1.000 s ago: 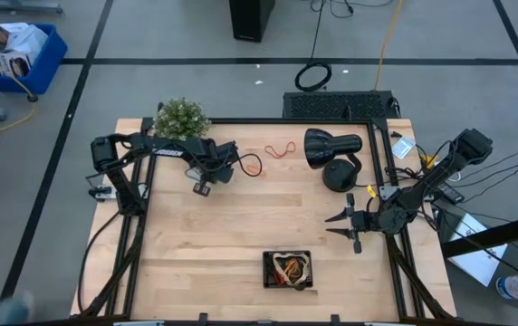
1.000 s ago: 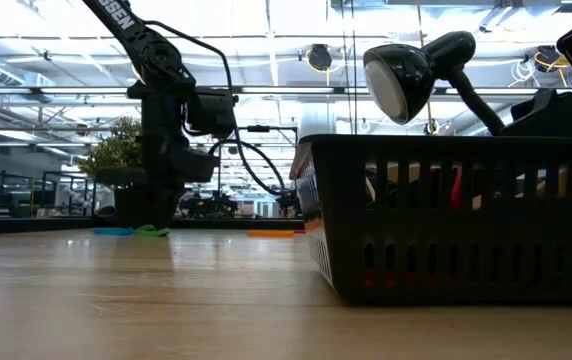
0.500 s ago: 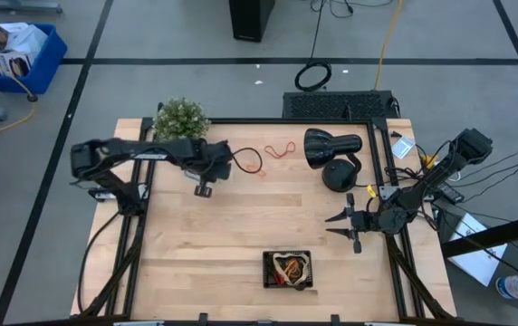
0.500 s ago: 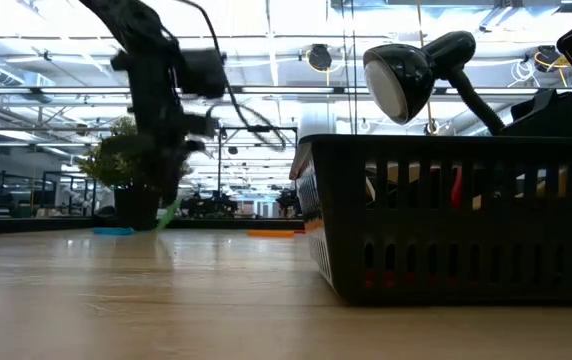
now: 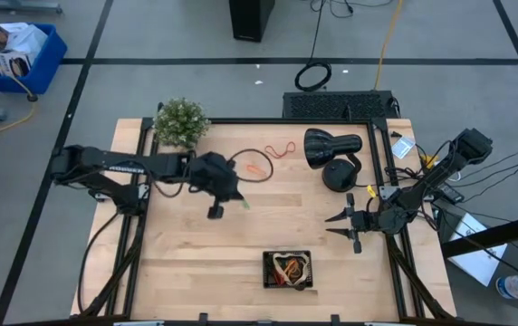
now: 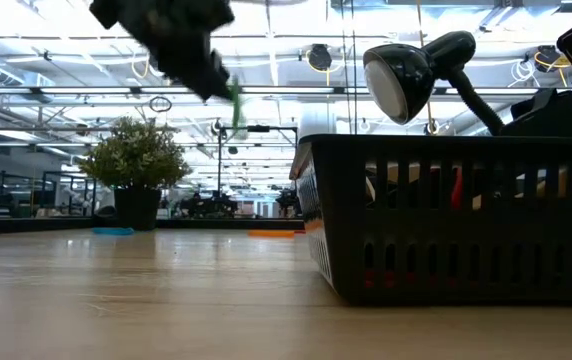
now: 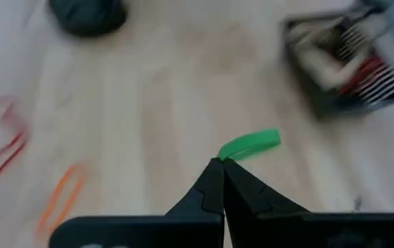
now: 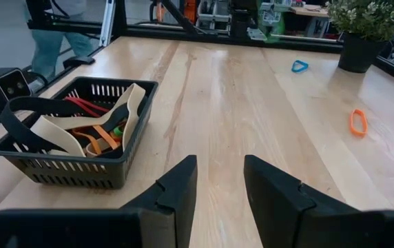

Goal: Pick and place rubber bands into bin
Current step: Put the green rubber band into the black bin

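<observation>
Two arms show over the wooden table [image 5: 196, 254]. The left gripper [image 5: 232, 194], reaching out over the middle of the table's left half, has its fingers pressed tight together on one end of a green band [image 7: 249, 145], which sticks out past the tips; from above the band [image 5: 244, 204] shows as a small green fleck just beside the gripper, and in the low view it hangs in the air, well above the tabletop. The bin [image 5: 288, 270] sits near the front edge at the middle of the table, well apart from that gripper, with several bands already lying in it: red, orange and tan loops and a longer black one, seen best past the right gripper's fingers [image 8: 183, 189]. The right gripper [image 5: 342, 225] waits at the table's right side, its fingers parted and holding nothing. On the table behind the left gripper lie an orange band [image 5: 257, 166] and a red band [image 5: 282, 148], near a black lamp [image 5: 330, 147]. A blue band [image 8: 299, 66] lies close to the potted plant [image 5: 180, 120] at the far left corner.
</observation>
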